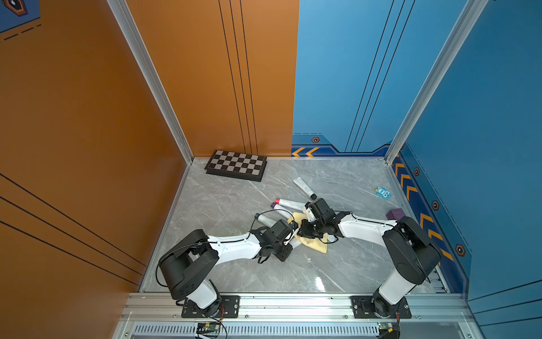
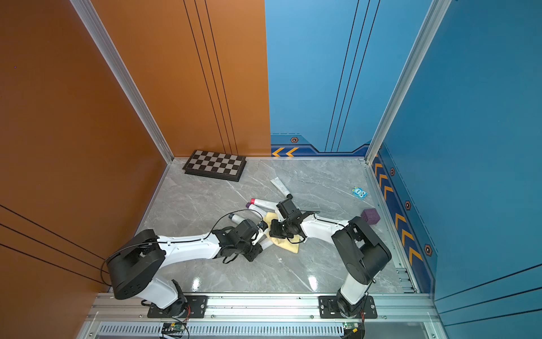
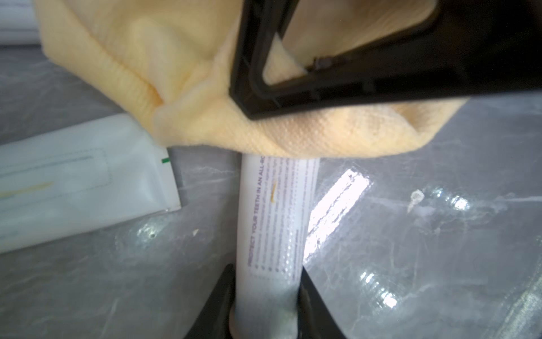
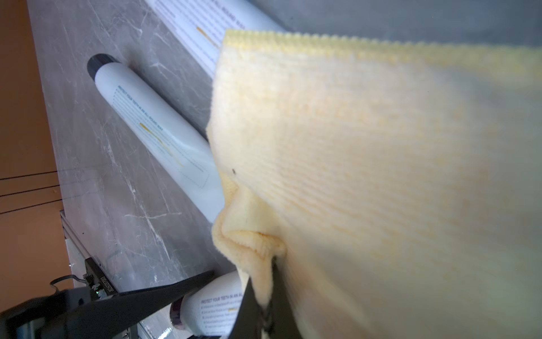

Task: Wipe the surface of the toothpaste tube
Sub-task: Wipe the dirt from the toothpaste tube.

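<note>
orange wall [image 1: 73, 117] | blue wall [image 1: 337, 73] | grey marble tabletop [image 1: 234, 278] | glare patch [image 1: 319, 283], probably overhead lamp

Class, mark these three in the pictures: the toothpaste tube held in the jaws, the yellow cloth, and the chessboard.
toothpaste tube [image 3: 275, 211]: left wrist view, its printed middle.
yellow cloth [image 3: 322, 132]: left wrist view, the fold lying over the tube.
chessboard [image 1: 237, 165]: a top view, centre of its chequered top.

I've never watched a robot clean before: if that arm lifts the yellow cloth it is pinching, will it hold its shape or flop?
Probably it flops: the yellow cloth bunches into folds at the right gripper and drapes over the toothpaste tube. It looks thin, so it is likely light. Its woven texture should drag rather than slide.
</note>
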Controlling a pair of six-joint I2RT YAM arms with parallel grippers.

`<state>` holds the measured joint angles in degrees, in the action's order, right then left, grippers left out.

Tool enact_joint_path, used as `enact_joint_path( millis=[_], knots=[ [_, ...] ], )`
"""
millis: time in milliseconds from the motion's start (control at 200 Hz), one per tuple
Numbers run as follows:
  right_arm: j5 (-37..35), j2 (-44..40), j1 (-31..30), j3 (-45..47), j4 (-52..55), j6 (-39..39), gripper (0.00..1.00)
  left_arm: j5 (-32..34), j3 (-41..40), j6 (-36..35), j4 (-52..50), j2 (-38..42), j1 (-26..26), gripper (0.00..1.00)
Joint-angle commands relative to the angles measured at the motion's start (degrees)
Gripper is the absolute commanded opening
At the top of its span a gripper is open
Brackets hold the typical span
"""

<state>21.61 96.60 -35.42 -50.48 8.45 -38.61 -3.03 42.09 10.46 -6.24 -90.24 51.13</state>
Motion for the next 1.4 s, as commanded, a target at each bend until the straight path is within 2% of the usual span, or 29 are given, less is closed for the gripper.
enact_joint_path(
  millis=[0, 195, 571, 701, 731, 906, 981, 1171, 1396],
  knots=[
    [-6.8, -0.8, 2.5, 0.5, 8.8, 3.0, 0.00, 0.1, -1.0, -1.0, -4.0, -2.4, 0.8, 0.24],
    [-5.7, -0.2, 1.1, -0.4, 8.6, 3.1, 0.00, 0.1, -0.7, -1.0, -4.0, -3.0, 0.7, 0.21],
    [0.2, 3.2, -7.7, -2.7, 5.0, -0.6, 0.00, 0.2, -0.4, -1.1, -4.0, -3.4, 0.8, 0.22],
    [-0.2, 3.1, -5.1, -0.4, 5.4, -0.2, 0.00, 0.4, -0.6, -1.0, -4.0, -3.0, 0.8, 0.22],
    [-0.7, 2.5, -2.6, 0.4, 5.9, 0.2, 0.00, 0.4, -0.7, -1.0, -4.0, -2.9, 0.8, 0.22],
    [-9.4, -1.9, 2.4, 1.2, 14.4, 5.5, 0.00, 0.5, -0.6, -1.0, -4.0, -3.1, 0.7, 0.22],
    [-10.3, -2.8, 3.6, 1.0, 15.6, 6.5, 0.00, 0.4, -0.6, -1.0, -4.0, -3.2, 0.6, 0.22],
    [-6.3, -2.3, 3.0, 0.5, 13.8, 5.7, 0.00, 0.5, -0.6, -1.0, -4.0, -3.3, 0.6, 0.22],
    [2.0, -0.3, -2.9, 0.6, 6.5, 0.4, 0.00, 0.7, -0.4, -1.0, -4.0, -3.6, 0.6, 0.22]
  ],
)
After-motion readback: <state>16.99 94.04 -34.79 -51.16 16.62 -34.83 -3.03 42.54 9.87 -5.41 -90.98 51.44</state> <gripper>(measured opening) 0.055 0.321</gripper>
